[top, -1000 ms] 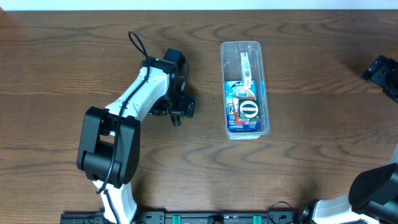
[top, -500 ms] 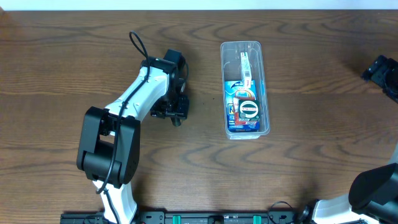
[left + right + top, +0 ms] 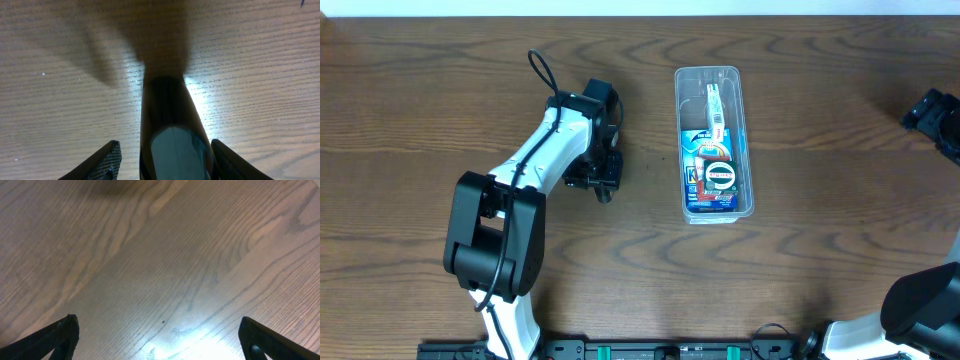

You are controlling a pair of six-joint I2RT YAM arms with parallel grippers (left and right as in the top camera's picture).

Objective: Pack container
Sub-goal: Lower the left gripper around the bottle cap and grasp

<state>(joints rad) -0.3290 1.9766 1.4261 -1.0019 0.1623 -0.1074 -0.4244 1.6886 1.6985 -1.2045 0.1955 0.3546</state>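
Note:
The container, a clear narrow tub, stands right of centre in the overhead view. Inside it lie a blue printed pack, a white strip and a round black-and-white item. My left gripper points down at the table left of the tub. In the left wrist view my left gripper is part open around a dark rounded object with a grey-blue face. Its right finger presses the object; the left pad's contact is unclear. My right gripper is open at the far right edge, and the right wrist view shows my right gripper over bare wood.
The left arm's white links run from its base at the front left up to the gripper. The right arm's base sits at the front right corner. Brown wood table surrounds the tub.
My left gripper's jaws have closed in from wide open around the dark object. The arm itself has barely shifted. The right arm and the tub have not moved.

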